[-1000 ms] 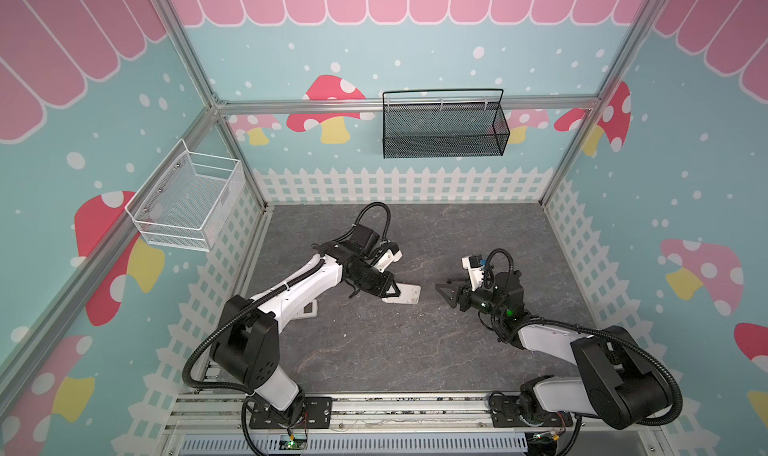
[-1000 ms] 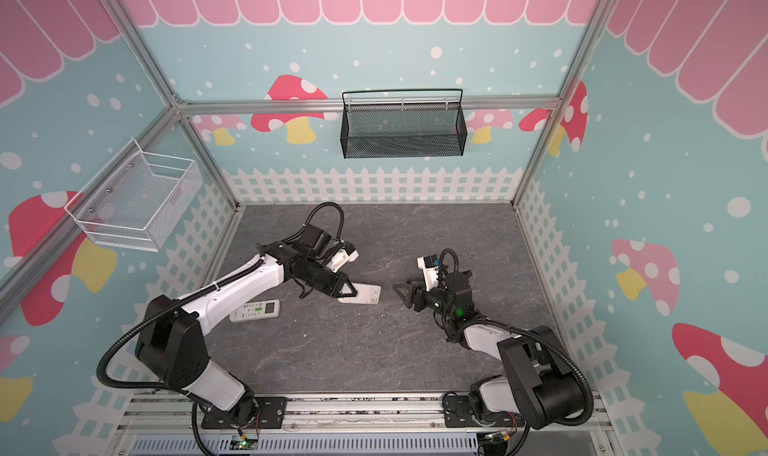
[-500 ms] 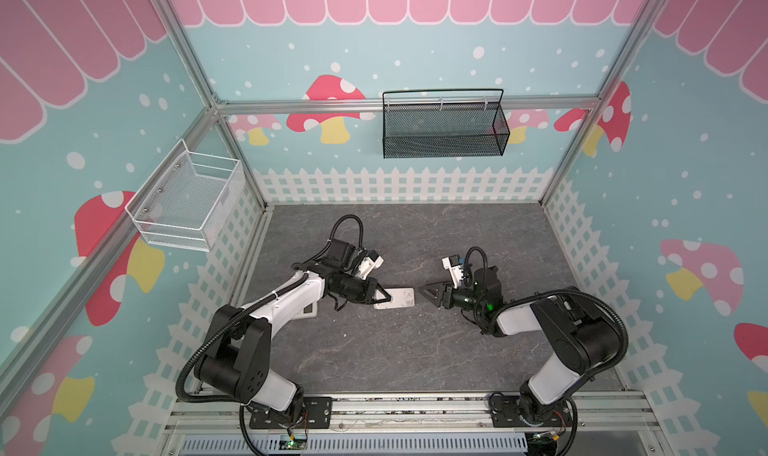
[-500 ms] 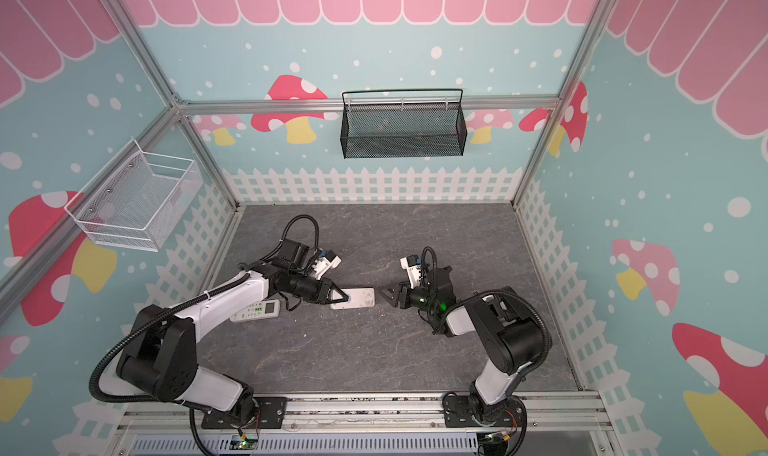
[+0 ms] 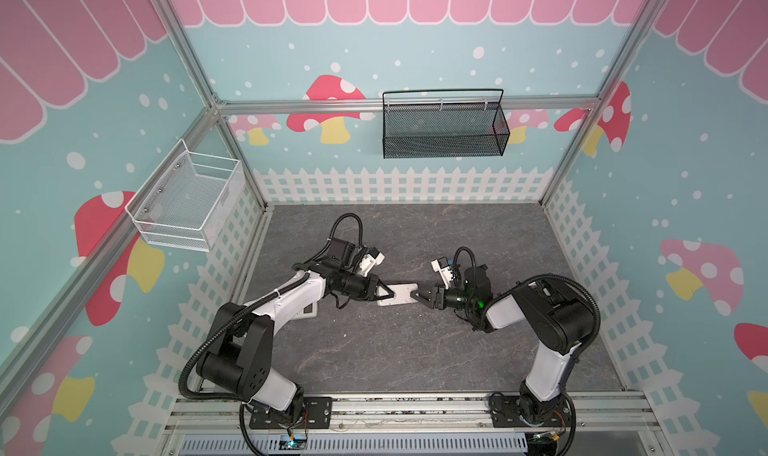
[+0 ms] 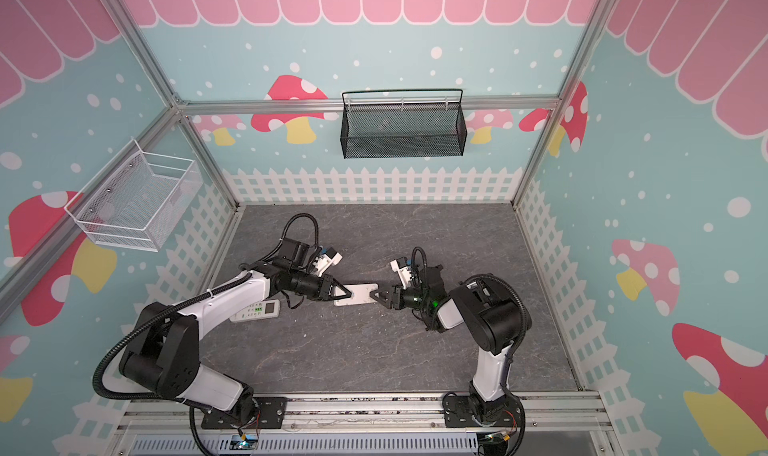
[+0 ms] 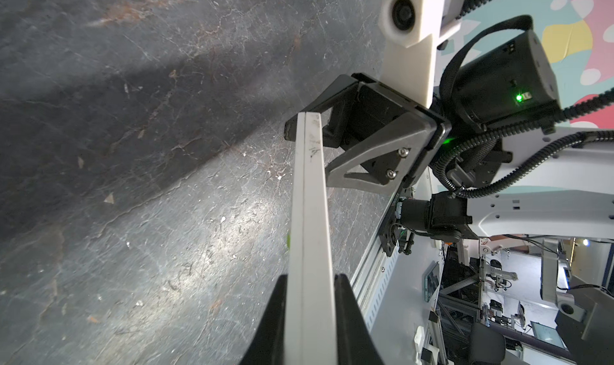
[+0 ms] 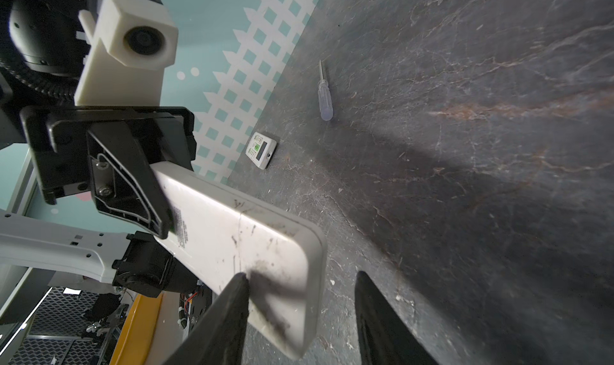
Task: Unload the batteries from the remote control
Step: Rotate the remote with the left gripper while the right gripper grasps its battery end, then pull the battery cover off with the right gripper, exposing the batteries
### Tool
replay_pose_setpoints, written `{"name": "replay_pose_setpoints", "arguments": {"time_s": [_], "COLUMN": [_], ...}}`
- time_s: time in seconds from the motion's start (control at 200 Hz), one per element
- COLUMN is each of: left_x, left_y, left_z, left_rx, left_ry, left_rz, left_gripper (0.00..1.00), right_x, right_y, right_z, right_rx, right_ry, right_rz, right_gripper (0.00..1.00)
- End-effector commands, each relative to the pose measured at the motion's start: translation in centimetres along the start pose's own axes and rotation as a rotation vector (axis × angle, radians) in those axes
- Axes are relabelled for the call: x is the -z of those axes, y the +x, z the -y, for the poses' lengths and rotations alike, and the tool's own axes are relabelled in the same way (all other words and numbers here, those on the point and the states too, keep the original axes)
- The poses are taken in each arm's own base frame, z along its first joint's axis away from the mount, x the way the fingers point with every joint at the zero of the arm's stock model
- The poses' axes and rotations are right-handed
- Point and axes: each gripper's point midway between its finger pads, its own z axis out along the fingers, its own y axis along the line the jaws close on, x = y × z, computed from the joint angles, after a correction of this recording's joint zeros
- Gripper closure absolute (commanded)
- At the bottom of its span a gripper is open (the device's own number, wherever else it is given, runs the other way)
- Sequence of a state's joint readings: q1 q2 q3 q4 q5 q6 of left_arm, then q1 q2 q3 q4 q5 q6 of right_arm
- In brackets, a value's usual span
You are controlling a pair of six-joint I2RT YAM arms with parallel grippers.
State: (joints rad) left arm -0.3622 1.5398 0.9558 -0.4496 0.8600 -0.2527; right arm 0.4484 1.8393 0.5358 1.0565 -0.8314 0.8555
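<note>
Jaws of the left gripper (image 5: 383,293) are pinched shut on the two broad faces of the flat white plastic remote control (image 5: 398,294), holding one end over the dark grey stone-look table (image 5: 395,350). The right gripper (image 8: 299,277) stands partly open astride the free end, one finger on the scuffed back, its mate clear. It looks light, rigid and slick, so grip the broad faces. No batteries show

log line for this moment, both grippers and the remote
left gripper: shut on remote control | right gripper: open around its other end | batteries: not visible
</note>
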Motion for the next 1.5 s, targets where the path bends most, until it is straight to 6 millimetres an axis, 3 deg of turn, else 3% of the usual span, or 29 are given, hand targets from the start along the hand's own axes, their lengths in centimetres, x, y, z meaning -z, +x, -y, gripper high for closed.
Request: {"name": "replay_pose_setpoints", "arguments": {"time_s": [0.0,0.365,0.831,0.881,1.241,1.496], "left_x": [-0.2,-0.3,-0.3,-0.2,-0.5,-0.6], "left_y": [-0.4,-0.4,-0.4,-0.5,-0.4,-0.4], "left_z": [0.8,0.5,0.8,0.8,0.9,1.0], "left_rx": [-0.008,-0.006,-0.014,-0.014,-0.013,-0.008], "left_ry": [0.053,0.036,0.04,0.041,0.044,0.055], "left_rz": [0.006,0.007,0.004,0.005,-0.002,-0.003], "left_gripper": [1.0,1.0,1.0,1.0,1.0,1.0], "right_x": [-0.8,-1.2,-2.4,-2.7,-3.5,-3.5], "right_y": [-0.5,-0.3,-0.6,0.2,0.5,0.7], "right_z": [-1.2,-1.1,-2.4,-1.3,-1.8,-1.4], "right_rx": [0.024,0.019,0.034,0.003,0.004,0.001], "right_ry": [-0.052,-0.058,-0.098,-0.082,-0.102,-0.096], "right_rz": [0.005,-0.005,-0.019,-0.037,-0.051,-0.052], "right_gripper": [0.48,0.6,0.64,0.65,0.59,0.71]}}
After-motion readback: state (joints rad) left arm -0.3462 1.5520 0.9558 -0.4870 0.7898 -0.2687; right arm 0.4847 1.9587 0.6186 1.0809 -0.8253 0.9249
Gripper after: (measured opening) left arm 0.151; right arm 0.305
